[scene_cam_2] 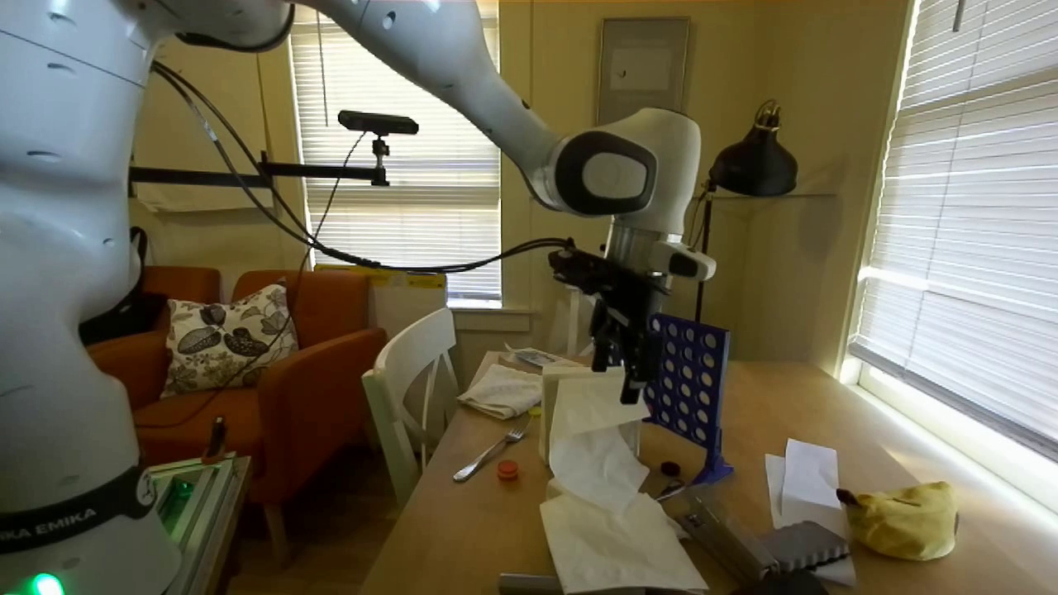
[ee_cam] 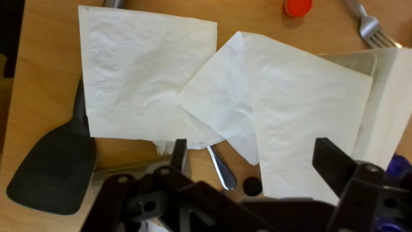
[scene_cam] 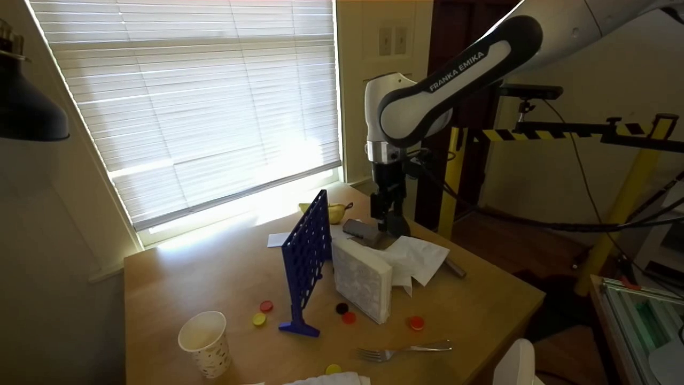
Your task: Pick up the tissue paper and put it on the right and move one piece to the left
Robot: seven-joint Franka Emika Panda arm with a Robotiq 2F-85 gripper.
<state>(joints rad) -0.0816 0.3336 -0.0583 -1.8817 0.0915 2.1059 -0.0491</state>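
Observation:
The tissue paper is a thick white bundle (scene_cam: 360, 278) standing on edge beside the blue grid frame (scene_cam: 309, 251). Its edge (ee_cam: 391, 109) shows at the right of the wrist view. A loose white sheet, one piece (ee_cam: 145, 74), lies flat and slightly wrinkled on the table; it also shows in an exterior view (scene_cam_2: 620, 541). Another loose sheet (ee_cam: 305, 103) is folded and leans against the bundle, overlapping the flat one. My gripper (ee_cam: 251, 151) is open above the leaning sheet, with nothing between its fingers. In an exterior view the gripper (scene_cam_2: 616, 382) is close to the bundle's top; contact cannot be told.
A black spatula (ee_cam: 58, 167) and a grey metal box (scene_cam_2: 727, 537) lie near the sheets. A fork (scene_cam: 403, 350), red discs (scene_cam: 416, 322), a black disc (ee_cam: 252, 186) and a paper cup (scene_cam: 206, 342) are on the table. A yellow pouch (scene_cam_2: 905, 521) is by the window.

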